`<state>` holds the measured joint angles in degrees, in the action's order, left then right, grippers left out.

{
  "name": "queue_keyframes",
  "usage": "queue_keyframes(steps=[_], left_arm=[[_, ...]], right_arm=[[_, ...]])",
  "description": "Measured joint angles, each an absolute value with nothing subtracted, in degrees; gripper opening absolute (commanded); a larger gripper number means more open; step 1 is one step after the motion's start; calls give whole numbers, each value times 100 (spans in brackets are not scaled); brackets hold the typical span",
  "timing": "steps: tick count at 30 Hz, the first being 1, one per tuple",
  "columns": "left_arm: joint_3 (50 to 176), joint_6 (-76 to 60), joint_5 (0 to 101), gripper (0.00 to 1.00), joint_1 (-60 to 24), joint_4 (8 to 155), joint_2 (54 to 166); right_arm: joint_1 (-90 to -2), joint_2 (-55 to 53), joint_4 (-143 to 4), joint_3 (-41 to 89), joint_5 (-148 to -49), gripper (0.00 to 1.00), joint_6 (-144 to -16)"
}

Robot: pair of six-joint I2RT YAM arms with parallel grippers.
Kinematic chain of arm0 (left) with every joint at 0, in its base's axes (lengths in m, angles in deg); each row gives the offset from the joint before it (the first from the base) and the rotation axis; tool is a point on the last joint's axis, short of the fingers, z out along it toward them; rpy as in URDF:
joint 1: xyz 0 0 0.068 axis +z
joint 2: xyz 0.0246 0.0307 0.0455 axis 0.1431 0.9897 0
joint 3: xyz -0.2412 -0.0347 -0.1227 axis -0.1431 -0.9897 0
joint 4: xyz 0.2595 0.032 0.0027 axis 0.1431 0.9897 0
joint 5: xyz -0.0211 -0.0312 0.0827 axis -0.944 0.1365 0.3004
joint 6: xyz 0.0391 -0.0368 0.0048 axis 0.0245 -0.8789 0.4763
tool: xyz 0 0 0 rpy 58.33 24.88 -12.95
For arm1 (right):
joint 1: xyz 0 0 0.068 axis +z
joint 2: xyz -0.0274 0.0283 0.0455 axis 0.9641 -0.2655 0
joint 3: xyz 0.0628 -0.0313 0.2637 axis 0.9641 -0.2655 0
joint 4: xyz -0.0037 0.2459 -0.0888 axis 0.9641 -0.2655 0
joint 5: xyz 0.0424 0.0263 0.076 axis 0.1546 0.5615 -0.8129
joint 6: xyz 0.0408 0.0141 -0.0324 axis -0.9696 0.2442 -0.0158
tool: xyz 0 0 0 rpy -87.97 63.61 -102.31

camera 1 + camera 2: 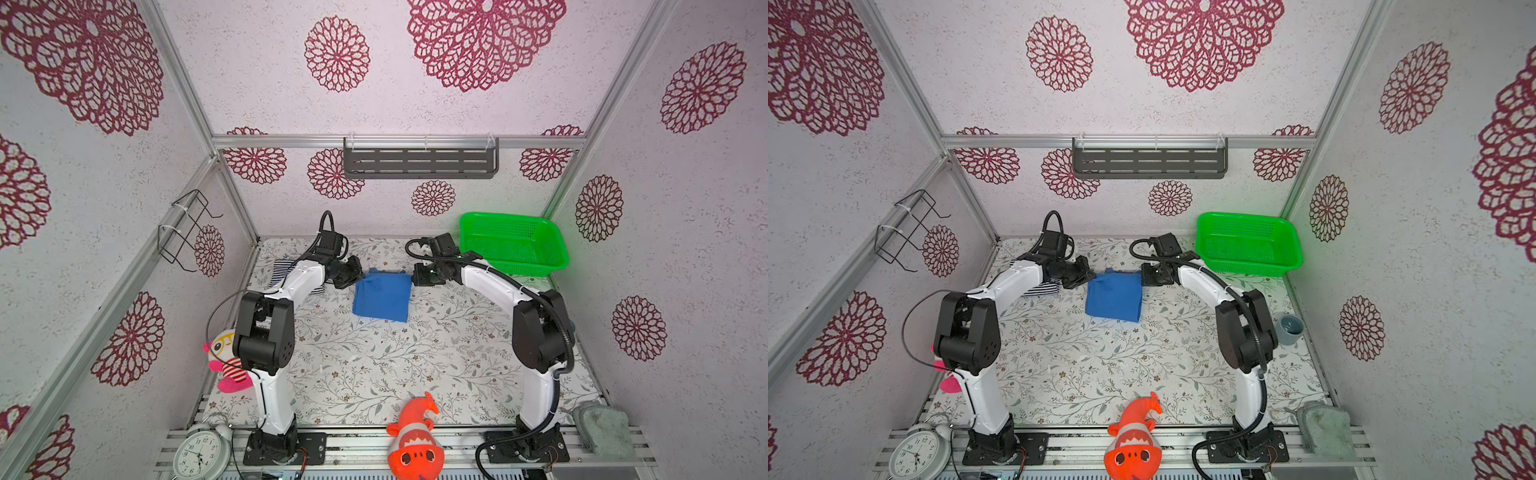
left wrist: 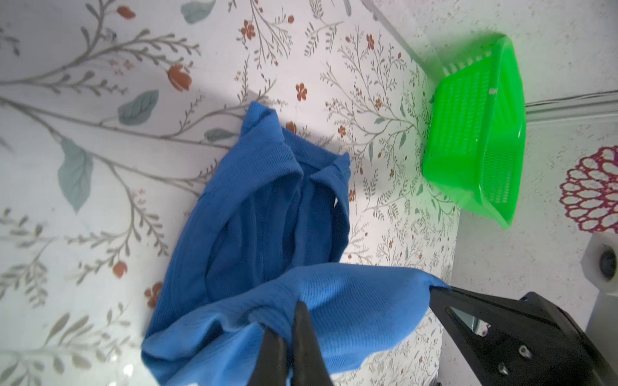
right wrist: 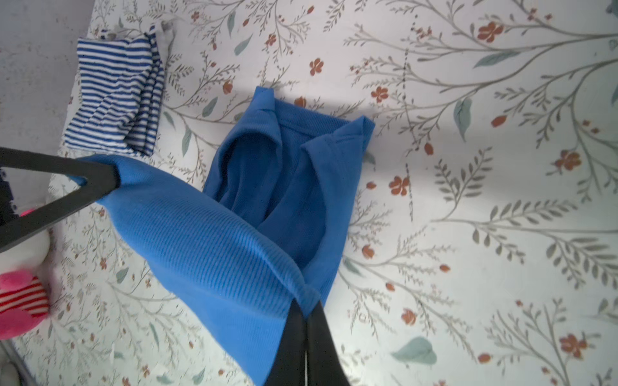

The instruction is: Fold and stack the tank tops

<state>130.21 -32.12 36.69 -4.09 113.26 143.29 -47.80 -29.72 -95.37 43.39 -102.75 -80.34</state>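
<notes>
At the near edge of the floral-print table [image 1: 395,365] lie an orange plush fish [image 1: 411,436], a white round alarm clock [image 1: 201,455] and a fuzzy grey-green towel [image 1: 602,428], with a pink-and-white plush doll [image 1: 226,361] tucked behind the left arm. Farther in, near the middle, sits the plain royal blue tank top [image 1: 382,297], doubled over into a rough square. The left gripper [image 2: 291,334] is clenched on one corner of its upper layer and the right gripper [image 3: 306,320] is clenched on the other. The edge runs taut between them, raised above the strap end (which rests flat on the cloth below). To the left, partly under the left arm and apart from the blue one, lies the navy-and-white striped tank top [image 3: 117,97], folded small. Beyond the right gripper stands a bright green plastic mesh basket [image 1: 513,243] in the far right corner, and a dark grey slotted shelf [image 1: 419,160] hangs on the back wall.
</notes>
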Motion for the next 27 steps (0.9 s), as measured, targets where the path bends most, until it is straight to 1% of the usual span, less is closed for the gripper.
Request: queue_keyframes(steps=[1, 2, 3, 4, 6, 7, 8, 9, 10, 11, 12, 14, 16, 20, 22, 27], left_arm=[[13143, -3193, 3632, 3, -368, 11298, 14499], [13281, -3182, 3586, 13, -324, 11273, 14685], [13410, -3158, 3538, 25, -280, 11228, 14882], [13530, -3140, 3487, 33, -241, 11179, 15059], [13777, -3055, 3411, 40, -160, 11077, 15411], [13869, -3029, 3391, 44, -125, 11026, 15524], [13972, -2961, 3391, 49, -77, 10981, 15647], [14035, -2911, 3400, 54, -33, 10930, 15715], [14070, -2869, 3411, 56, 8, 10882, 15732], [14112, -2828, 3417, 57, 63, 10871, 15736], [14147, -2793, 3437, 57, 111, 10856, 15704], [14125, -2731, 3553, 57, 168, 10814, 15566], [13950, -2699, 3699, 56, 216, 10777, 15310], [13408, -2725, 3900, 53, 113, 10762, 14659], [13283, -2780, 3911, 53, -40, 10718, 14537], [13176, -2948, 3883, 53, -588, 10589, 14681]], right_arm=[[-4806, -3138, -9520, 4481, -10286, 0, -8001], [-4837, -3350, -9518, 4678, -10321, 0, -7988], [-4867, -3558, -9492, 4861, -10326, 0, -7968], [-4891, -3726, -9476, 5010, -10324, 0, -7957], [-4952, -4096, -9389, 5300, -10315, 0, -7960], [-4981, -4198, -9310, 5351, -10308, 6, -7964], [-5025, -4308, -9177, 5368, -10300, 13, -7975], [-5068, -4388, -9061, 5368, -10286, 27, -7995], [-5105, -4445, -8967, 5368, -10251, 39, -8036], [-5154, -4491, -8847, 5368, -10212, 48, -8030], [-5204, -4515, -8746, 5368, -10190, 51, -8049], [-5258, -4511, -8626, 5368, -10153, 52, -8056], [-5300, -4445, -8499, 5333, -10077, 50, -8065], [-5226, -3877, -8184, 4546, -9996, 33, -8222], [-5073, -3560, -8060, 4125, -9963, 29, -8373], [-4472, -3160, -7395, 3436, -9954, 27, -8786]])
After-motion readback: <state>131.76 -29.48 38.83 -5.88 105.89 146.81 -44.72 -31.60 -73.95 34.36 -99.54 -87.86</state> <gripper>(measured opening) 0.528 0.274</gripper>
